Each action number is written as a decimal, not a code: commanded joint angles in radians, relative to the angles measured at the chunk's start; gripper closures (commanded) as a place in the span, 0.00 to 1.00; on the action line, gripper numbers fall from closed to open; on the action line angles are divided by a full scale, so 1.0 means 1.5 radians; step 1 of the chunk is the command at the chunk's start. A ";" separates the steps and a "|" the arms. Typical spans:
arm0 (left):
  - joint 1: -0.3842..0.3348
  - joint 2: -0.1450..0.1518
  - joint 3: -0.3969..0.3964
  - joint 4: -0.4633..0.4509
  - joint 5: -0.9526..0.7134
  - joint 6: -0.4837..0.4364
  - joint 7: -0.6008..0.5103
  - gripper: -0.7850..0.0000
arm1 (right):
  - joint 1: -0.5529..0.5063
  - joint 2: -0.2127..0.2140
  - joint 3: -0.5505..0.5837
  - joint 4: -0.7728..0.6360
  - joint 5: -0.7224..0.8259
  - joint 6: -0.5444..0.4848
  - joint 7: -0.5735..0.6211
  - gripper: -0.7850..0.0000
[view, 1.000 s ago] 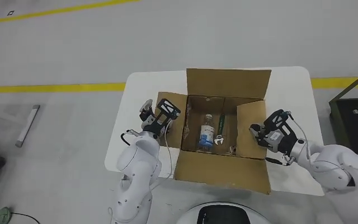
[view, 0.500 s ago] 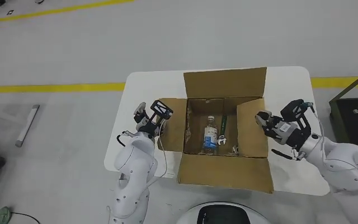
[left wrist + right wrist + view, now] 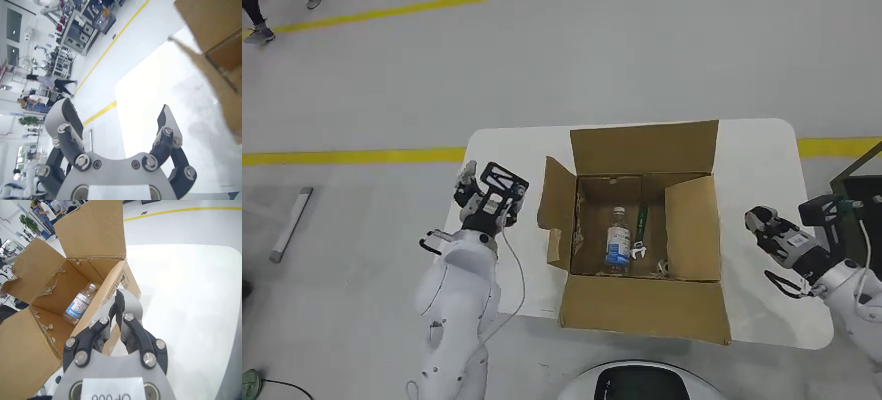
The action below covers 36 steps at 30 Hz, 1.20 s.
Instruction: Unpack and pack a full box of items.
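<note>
Unpacking stage: open cardboard box (image 3: 642, 305) on the table (image 3: 510, 150), plastic bottle (image 3: 616, 243) and wrench (image 3: 638, 236) lying inside. Left gripper (image 3: 115, 106) spread, right gripper (image 3: 116, 298) pressed together, both empty beside it. Next, likely: reach in, grasp bottle.

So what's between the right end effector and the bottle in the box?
In the top view, from the right end effector: bare table, then the box flap on that side, then a green-handled tool beside the bottle.

The left gripper (image 3: 488, 187) is drawn away from the box (image 3: 642, 306), whose left flap (image 3: 555, 200) is now tilted up. The right gripper (image 3: 760, 221) is pulled outward off the right flap (image 3: 694, 228).
</note>
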 commanded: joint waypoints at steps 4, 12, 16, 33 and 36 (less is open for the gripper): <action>-0.020 -0.008 0.066 -0.023 -0.128 -0.018 0.036 0.00 | -0.014 -0.001 0.009 -0.005 -0.004 0.002 -0.004 1.00; -0.060 -0.024 0.194 0.045 -0.294 -0.031 0.056 0.00 | -0.036 -0.002 0.020 -0.013 -0.009 -0.007 -0.002 1.00; -0.079 -0.035 0.247 0.102 -0.379 -0.016 0.055 0.00 | -0.050 -0.003 0.029 -0.011 -0.009 -0.013 -0.005 1.00; -0.123 -0.052 0.311 0.253 -0.507 0.005 0.057 0.00 | -0.082 -0.006 0.042 -0.033 -0.027 -0.029 -0.011 1.00; -0.102 -0.053 0.303 0.267 -0.555 0.023 0.083 0.00 | -0.084 -0.007 0.038 -0.032 -0.029 -0.026 -0.018 1.00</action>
